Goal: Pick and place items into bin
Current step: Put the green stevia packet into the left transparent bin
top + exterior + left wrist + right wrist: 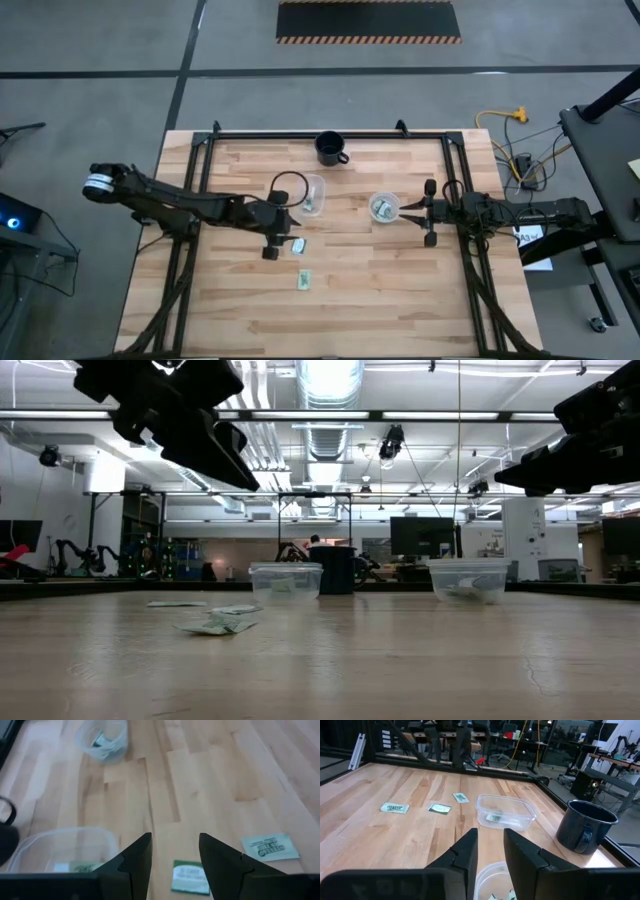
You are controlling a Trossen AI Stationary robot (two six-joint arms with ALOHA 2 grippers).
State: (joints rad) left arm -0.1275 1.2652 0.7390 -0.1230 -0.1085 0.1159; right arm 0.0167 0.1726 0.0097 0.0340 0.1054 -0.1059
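Three pale green and white packets lie flat on the wood; the right wrist view shows them all (pixel 395 808), (pixel 440 808), (pixel 461 797). My left gripper (pixel 175 852) is open and hovers above one packet (pixel 189 876), (pixel 298 245), touching nothing. Another packet (pixel 270 846), (pixel 304 281) lies nearer the table's near edge. A clear rectangular bin (pixel 312 193), (pixel 505 811) holds a packet. My right gripper (pixel 490 845), (pixel 415 211) is open and hangs in the air beside a round clear cup (pixel 384 207), (pixel 492 880) that holds packets.
A dark blue mug (pixel 331 148), (pixel 587 826) stands near the table's far edge, behind the bin and the cup. Black frame rails (pixel 330 134) run along the far edge and both sides. Bare wood (pixel 330 320) stretches toward the near edge. In the low view both arms hang well above the tabletop.
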